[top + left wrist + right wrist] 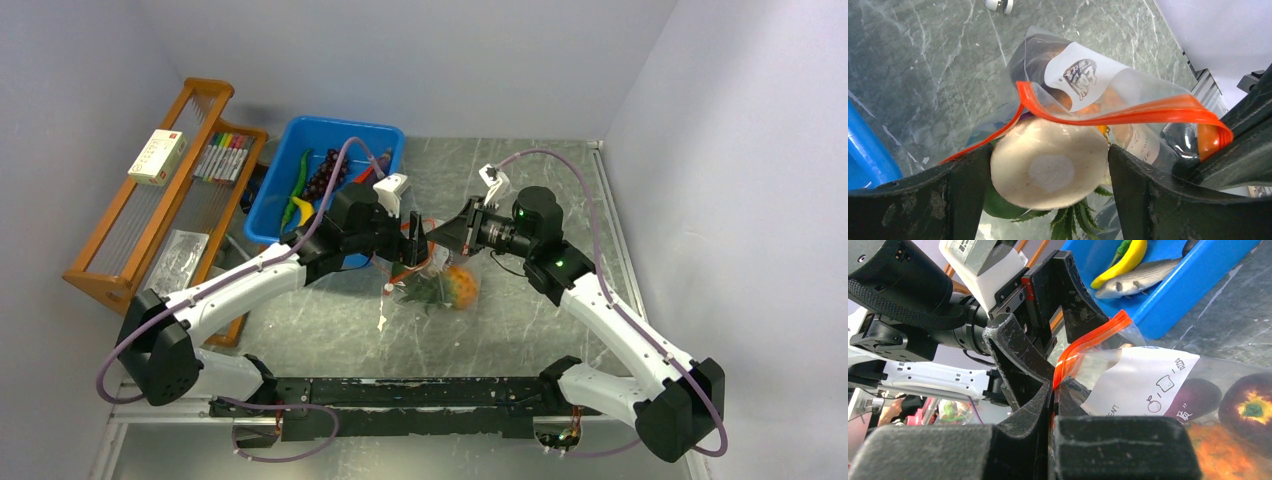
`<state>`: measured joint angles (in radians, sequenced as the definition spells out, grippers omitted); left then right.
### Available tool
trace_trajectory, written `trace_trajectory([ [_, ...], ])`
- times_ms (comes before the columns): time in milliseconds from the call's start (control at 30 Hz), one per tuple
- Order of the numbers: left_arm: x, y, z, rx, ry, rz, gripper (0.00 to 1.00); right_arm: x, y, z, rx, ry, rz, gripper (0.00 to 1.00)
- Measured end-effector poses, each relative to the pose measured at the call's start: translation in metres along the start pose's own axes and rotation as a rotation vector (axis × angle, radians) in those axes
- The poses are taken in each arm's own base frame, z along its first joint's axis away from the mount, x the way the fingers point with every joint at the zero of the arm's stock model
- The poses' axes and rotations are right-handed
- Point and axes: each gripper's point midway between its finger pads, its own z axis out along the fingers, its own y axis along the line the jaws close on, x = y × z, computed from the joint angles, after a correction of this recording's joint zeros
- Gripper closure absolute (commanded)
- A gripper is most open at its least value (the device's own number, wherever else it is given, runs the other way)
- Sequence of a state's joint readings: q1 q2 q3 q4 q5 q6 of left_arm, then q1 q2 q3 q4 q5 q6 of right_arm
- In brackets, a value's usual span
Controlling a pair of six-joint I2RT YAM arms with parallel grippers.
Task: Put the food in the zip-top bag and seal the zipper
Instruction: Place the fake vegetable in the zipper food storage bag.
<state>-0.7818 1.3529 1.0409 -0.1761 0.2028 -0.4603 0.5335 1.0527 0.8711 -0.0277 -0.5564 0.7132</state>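
Note:
The clear zip-top bag (432, 268) hangs between both grippers at the table's middle. It holds the orange pineapple (461, 287), a purple eggplant (1198, 396) and a dark red round fruit (1252, 406). My left gripper (1048, 156) is open around the white-faced round piece (1050, 170), one finger on each side. That piece sits at the bag's mouth, with the red zipper (1128, 116) running over it. My right gripper (1053, 390) is shut on the red zipper (1088, 342) at one end of the mouth, holding that lip up. In the top view the two grippers (415, 243) (441, 235) almost touch.
A blue bin (300, 130) behind the left arm holds more toy food, among it a grey fish (1143, 279) and a yellow piece (1120, 262). A wooden rack (120, 235) with marker pens (225, 157) and a small box stands at the far left.

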Motion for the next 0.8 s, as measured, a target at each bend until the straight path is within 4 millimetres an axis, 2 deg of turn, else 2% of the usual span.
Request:
trace_trajectory([
  [400,0.001,0.001,-0.002,-0.004,0.005,-0.002,0.12,0.000,0.001,-0.001,-0.008,0.001,-0.002,1.00],
  [800,-0.012,-0.012,-0.021,0.018,-0.044,0.012,0.15,-0.001,-0.009,0.000,0.034,-0.013,-0.031,1.00],
])
